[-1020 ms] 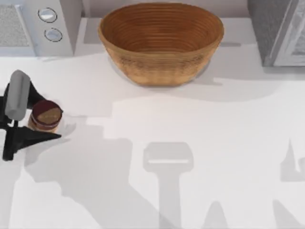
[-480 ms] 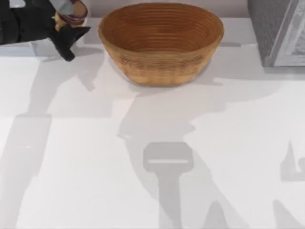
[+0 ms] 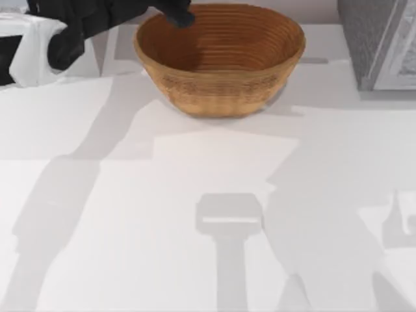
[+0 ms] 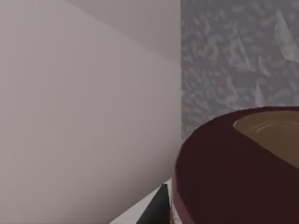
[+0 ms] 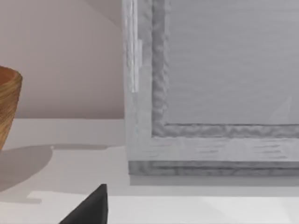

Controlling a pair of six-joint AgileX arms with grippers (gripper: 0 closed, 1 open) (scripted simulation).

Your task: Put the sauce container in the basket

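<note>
The golden-brown woven basket (image 3: 221, 62) stands at the back middle of the table; its edge (image 5: 7, 107) also appears in the right wrist view. My left arm reaches in from the back left, and its dark left gripper (image 3: 175, 12) hangs over the basket's left rim. The arm hides the sauce container from above. In the left wrist view its dark maroon lid (image 4: 224, 172) sits very close, with a black finger (image 4: 156, 212) beside it. The left gripper is shut on it. My right gripper (image 5: 88, 210) is parked off to the right.
A grey textured cabinet (image 3: 380, 42) stands at the back right, close to the right gripper (image 5: 210, 93). A pale appliance (image 3: 29, 55) sits at the back left under the left arm. A plain wall runs behind the basket.
The left gripper lifted the sauce container from the table's left side, carried it to the back, then moved right. It now hangs over the basket's left rim.
</note>
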